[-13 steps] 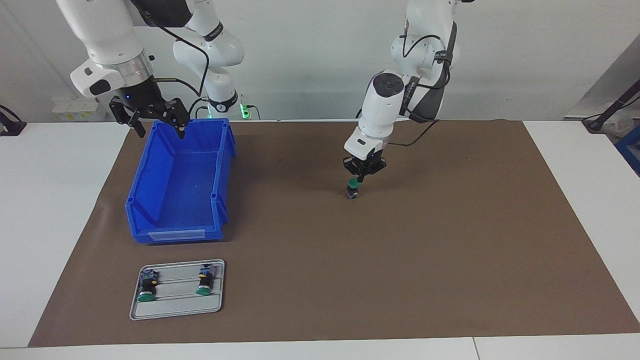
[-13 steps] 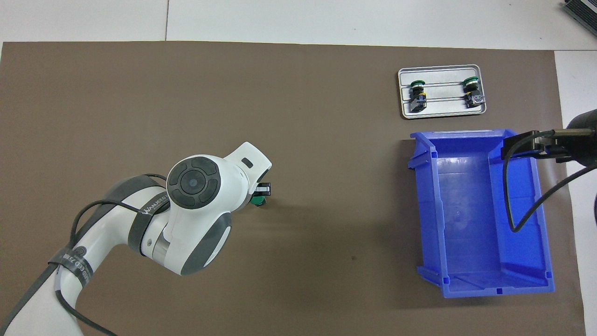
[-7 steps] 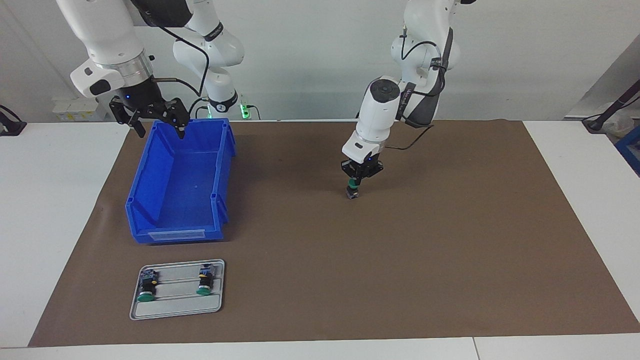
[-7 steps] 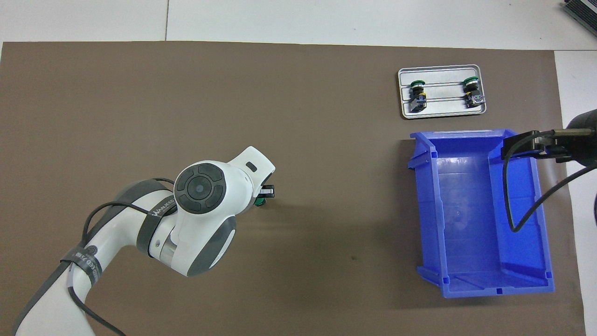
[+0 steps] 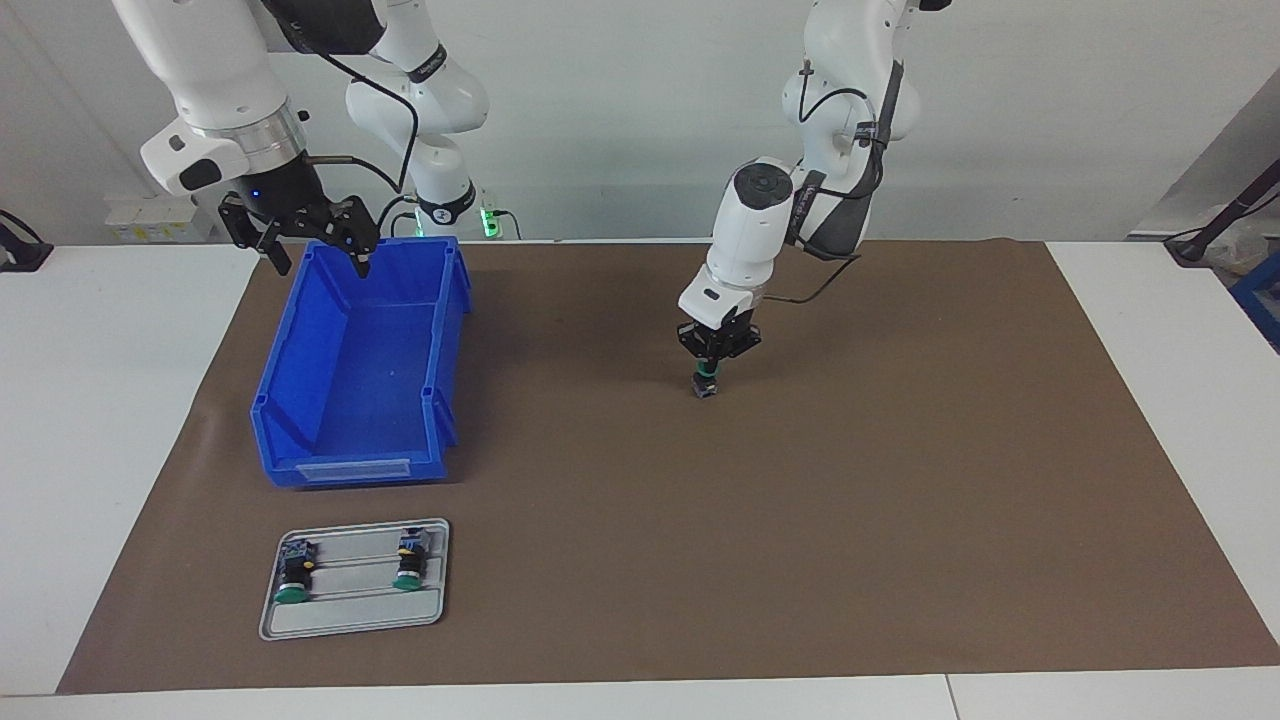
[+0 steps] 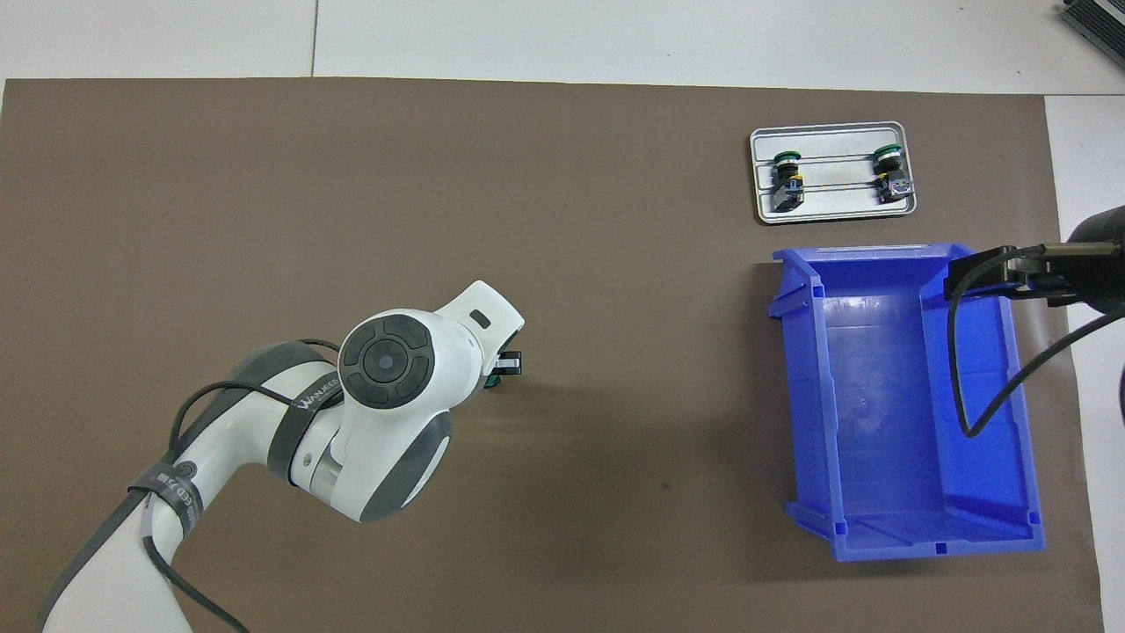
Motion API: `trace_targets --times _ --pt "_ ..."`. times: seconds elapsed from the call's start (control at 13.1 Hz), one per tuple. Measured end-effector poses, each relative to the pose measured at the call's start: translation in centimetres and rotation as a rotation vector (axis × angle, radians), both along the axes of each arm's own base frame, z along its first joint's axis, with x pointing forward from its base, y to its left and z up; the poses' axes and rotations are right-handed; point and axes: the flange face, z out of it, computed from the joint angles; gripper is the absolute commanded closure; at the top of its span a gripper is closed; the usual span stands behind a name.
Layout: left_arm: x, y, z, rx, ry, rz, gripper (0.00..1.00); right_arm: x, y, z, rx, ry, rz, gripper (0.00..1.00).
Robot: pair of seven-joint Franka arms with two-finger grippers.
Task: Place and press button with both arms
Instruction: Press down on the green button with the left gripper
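Observation:
A green-capped button (image 5: 706, 386) stands upright on the brown mat (image 5: 850, 500) near the table's middle. My left gripper (image 5: 708, 368) points straight down with its fingertips together on the button's green cap. In the overhead view the left wrist covers most of that button (image 6: 492, 381), leaving only a green sliver. My right gripper (image 5: 320, 262) hangs open over the end of the blue bin (image 5: 440, 400) farthest from the robots, holding nothing.
A grey tray (image 5: 350, 618) lies farther from the robots than the bin, with two more green-capped buttons (image 5: 292, 580) (image 5: 408, 570) lying on it. The blue bin (image 6: 879, 404) has nothing in it.
The left arm has swung slightly and lowered, bringing its shut fingertips down onto the button's green cap. The right arm has not moved.

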Motion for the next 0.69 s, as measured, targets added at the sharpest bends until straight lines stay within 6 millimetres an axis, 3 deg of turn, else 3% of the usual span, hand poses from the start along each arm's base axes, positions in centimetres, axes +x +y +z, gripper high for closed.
trace_targets --times 0.3,0.46,0.53,0.69 --pt "0.0 0.1 0.1 -0.002 -0.006 0.001 1.0 0.0 0.0 0.0 0.0 0.0 0.0 0.0" --pt "0.6 0.0 1.2 0.005 0.004 0.005 1.0 0.0 0.0 0.0 0.0 0.0 0.0 0.0" --pt "1.2 0.0 2.5 0.015 0.018 0.008 1.0 0.0 0.0 0.0 0.0 0.0 0.0 0.0" --pt "3.1 0.4 7.3 0.035 0.04 0.025 1.0 0.0 0.0 0.0 0.0 0.0 0.0 0.0"
